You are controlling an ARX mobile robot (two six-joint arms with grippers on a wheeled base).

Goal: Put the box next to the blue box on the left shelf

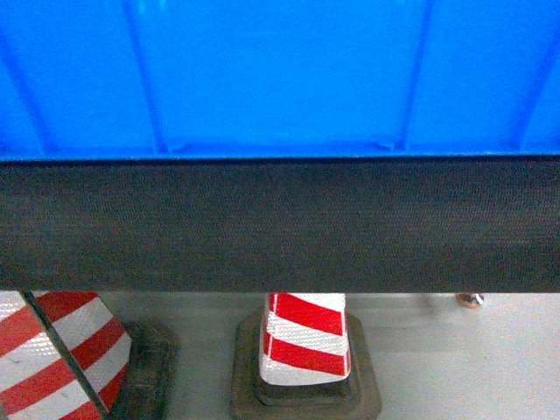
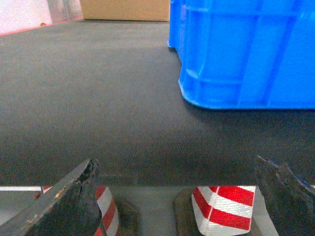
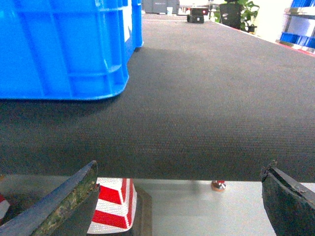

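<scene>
Head view: you are looking straight at the box point(image 1: 280, 79), which fills the whole upper part of the picture. Its bright blue ribbed wall stands on the dark textured shelf point(image 1: 280, 227), bottom edge touching the mat. Under the front edge of the shelf, on the pale floor point(image 1: 437, 359), a red-and-white striped cone point(image 1: 304, 337) stands upright in a dark square base. A second striped cone point(image 1: 52, 359) sits at lower left, cut by the frame. A small metal foot point(image 1: 470, 300) shows just under the shelf edge at right. Neither arm shows in this view.

Left wrist view: the box point(image 2: 246, 54) sits at upper right on the shelf point(image 2: 88, 98), corner rounded, base flat on the mat. A cardboard box point(image 2: 125, 10) stands far back on the same shelf. The left gripper point(image 2: 174, 196) has its fingers point(image 2: 64, 206) spread wide, nothing between them but the shelf edge and the cones below. The fingers are apart from the box.

Right wrist view: the box point(image 3: 64, 49) sits at upper left on the shelf point(image 3: 206, 98). The right gripper point(image 3: 179, 196) has its fingers point(image 3: 288, 201) spread wide too, holding nothing and not touching the box. A potted plant point(image 3: 236, 12) and some blue crates point(image 3: 300, 22) stand far back at right
</scene>
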